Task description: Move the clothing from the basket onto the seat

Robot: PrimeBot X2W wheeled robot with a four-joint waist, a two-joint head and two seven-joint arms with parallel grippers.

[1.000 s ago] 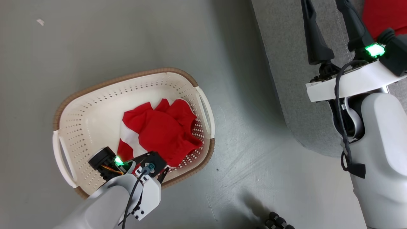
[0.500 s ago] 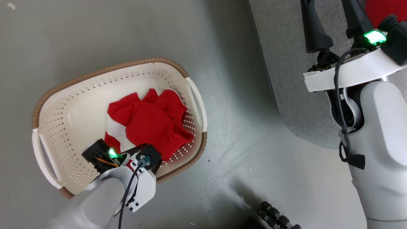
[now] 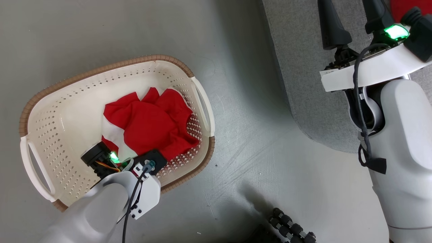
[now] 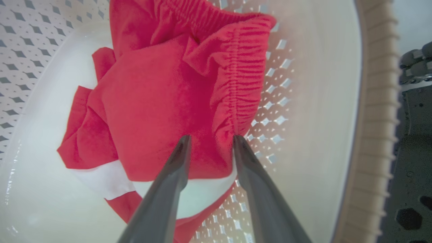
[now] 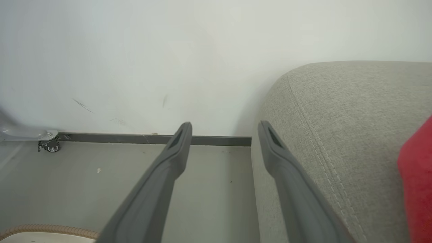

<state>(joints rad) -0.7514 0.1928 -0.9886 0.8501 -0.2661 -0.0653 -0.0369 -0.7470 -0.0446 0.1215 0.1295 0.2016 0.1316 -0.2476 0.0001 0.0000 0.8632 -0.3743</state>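
On grey floor (image 3: 256,141), basket (image 3: 67,104) near seat (image 3: 303,84)

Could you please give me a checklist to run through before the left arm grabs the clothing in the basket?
1. Left gripper half open, aimed at the clothing: ok.
2. Its fingertips touching the fabric: cannot tell.
3. Clothing lies wholly inside the basket: ok.
4. Right gripper open, holding nothing: ok.
5. Bare sofa beside the red garment lying there: ok.

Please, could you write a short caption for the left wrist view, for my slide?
Left gripper, half open, poised at the red clothing lying in the basket.
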